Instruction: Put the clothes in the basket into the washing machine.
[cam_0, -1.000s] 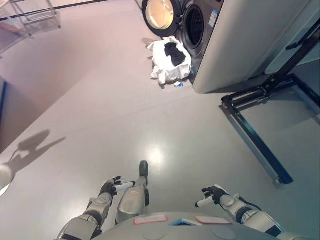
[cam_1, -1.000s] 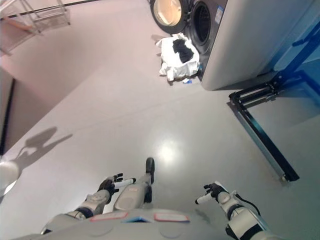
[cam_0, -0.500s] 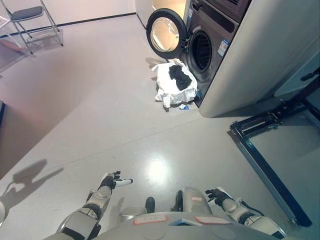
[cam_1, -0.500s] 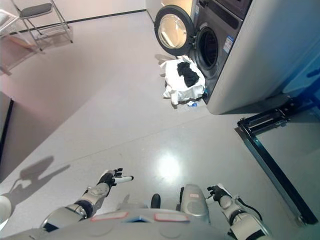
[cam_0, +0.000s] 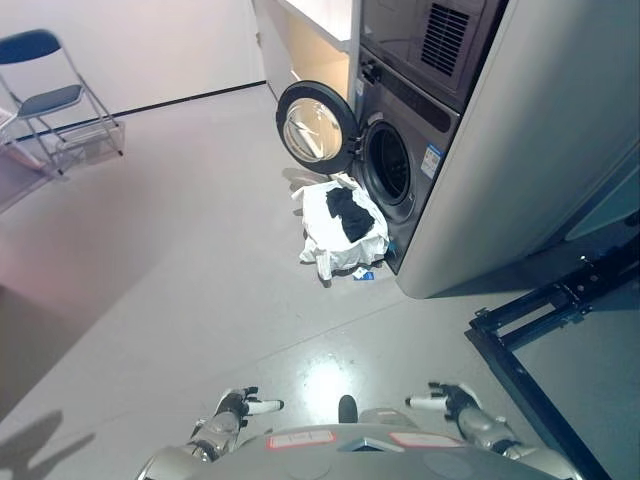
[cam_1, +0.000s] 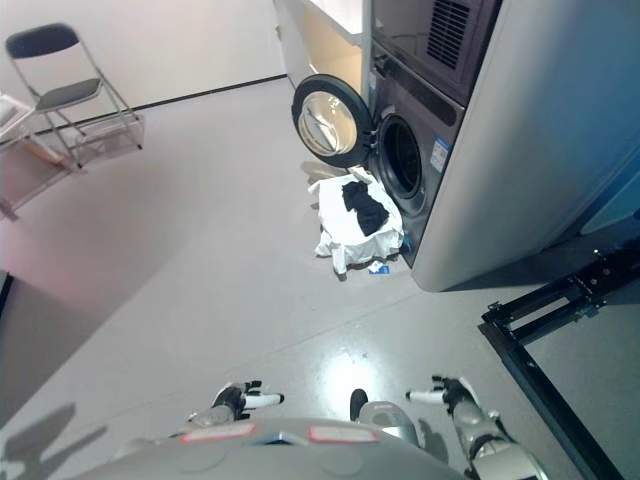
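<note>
Now the view has swung up to take in the whole washing machine (cam_0: 440, 130) with its door (cam_0: 315, 127) open, the basket (cam_0: 343, 232) of clothes (cam_0: 349, 214) touching its front, well apart from the apparently empty, loosely open left hand (cam_0: 238, 405) and right hand (cam_0: 452, 400), so approach remains.

The washer (cam_0: 430, 150) stands at the upper right, its round door (cam_0: 312, 128) swung open to the left. Just in front of the drum opening, a basket (cam_0: 342, 232) draped in white cloth sits on the floor (cam_0: 180, 280), dark clothes (cam_0: 350, 213) on top. A folding chair (cam_0: 50, 100) stands at the upper left. Both hands, left (cam_0: 240, 405) and right (cam_0: 450, 400), show low at the bottom edge, fingers loosely extended, holding nothing
</note>
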